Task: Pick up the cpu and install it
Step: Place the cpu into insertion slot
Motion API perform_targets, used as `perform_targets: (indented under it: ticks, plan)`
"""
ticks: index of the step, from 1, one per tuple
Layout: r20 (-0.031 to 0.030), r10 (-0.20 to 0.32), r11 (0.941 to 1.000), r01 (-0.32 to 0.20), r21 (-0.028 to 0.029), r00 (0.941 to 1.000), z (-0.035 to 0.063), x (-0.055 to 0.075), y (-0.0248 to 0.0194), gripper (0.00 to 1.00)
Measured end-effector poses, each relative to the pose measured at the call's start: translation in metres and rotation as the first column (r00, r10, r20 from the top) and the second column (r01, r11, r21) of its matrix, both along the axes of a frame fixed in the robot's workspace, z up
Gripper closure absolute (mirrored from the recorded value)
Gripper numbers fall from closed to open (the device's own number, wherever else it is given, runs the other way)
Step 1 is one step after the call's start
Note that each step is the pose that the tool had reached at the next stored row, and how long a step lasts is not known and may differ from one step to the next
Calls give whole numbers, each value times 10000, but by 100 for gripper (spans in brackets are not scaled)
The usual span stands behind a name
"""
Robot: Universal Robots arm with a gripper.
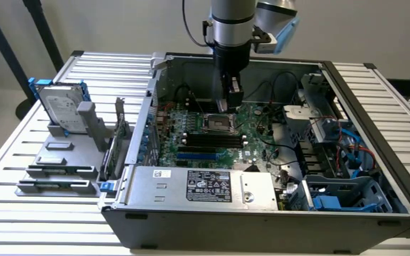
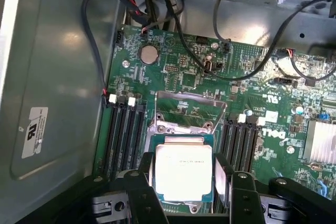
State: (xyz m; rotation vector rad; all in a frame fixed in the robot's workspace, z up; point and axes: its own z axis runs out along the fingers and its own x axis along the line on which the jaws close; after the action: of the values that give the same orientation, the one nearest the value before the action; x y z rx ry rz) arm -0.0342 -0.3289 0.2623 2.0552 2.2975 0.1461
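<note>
Wrist view: cpu (image 2: 184, 174) sits between the two fingers (image 2: 223, 178), pads pressed on its opposite edges, silver top facing up. So the fingers are closed on the cpu. It is right over the socket (image 1: 218, 124), with the load plate (image 2: 189, 95) swung open just beyond it. Can't tell if it is already touching the socket bed or just above it.

Exterior view: the arm reaches straight down into the open computer case (image 1: 262, 221), with the fingers (image 1: 232, 100) low over the motherboard (image 2: 178, 61).

Step in hand, judged: placing the chip into the socket. To do it well:
- hold the cpu flat, edges square to the socket frame
- go straight down, no sideways slide over the contacts
- grip the rim only, light squeeze
- stay clear of the raised load plate and the black cables nearby

Counts:
- cpu: one
- socket: one
- fingers: two
- coin cell (image 2: 149, 53): one
- memory slots: two banks, one on each side of the socket; slots per bank unclear
- hard drive (image 1: 61, 109) in blue frame: one, standing on the bench (image 1: 48, 234) at the exterior view's left, well apart from the case
- power supply (image 1: 205, 185): one
</note>
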Motion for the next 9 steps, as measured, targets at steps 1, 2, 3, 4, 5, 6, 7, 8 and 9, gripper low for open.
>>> perform_targets:
  ticks: [1, 2, 3, 4, 5, 6, 7, 8, 9]
  plan:
    - [0, -107, 9999, 107, -3, 9999, -4, 0, 0, 45]
    - [-5, -197, 9998, 197, -7, 9998, -8, 0, -1, 45]
    - [-22, -267, 9996, 267, -15, 9996, -11, 0, -3, 45]
    - [-64, -323, 9995, 323, -22, 9995, -14, 0, -6, 45]
    - [-133, -366, 9993, 365, -31, 9992, -17, 0, -11, 45]
    - [-220, -399, 9992, 398, -41, 9990, -19, 0, -17, 45]
    - [-302, -427, 9991, 425, -50, 9986, -22, 0, -23, 45]
    - [-382, -455, 9990, 453, -56, 9982, -25, 0, -29, 45]
    - [-461, -489, 9988, 486, -64, 9977, -28, 0, -34, 45]
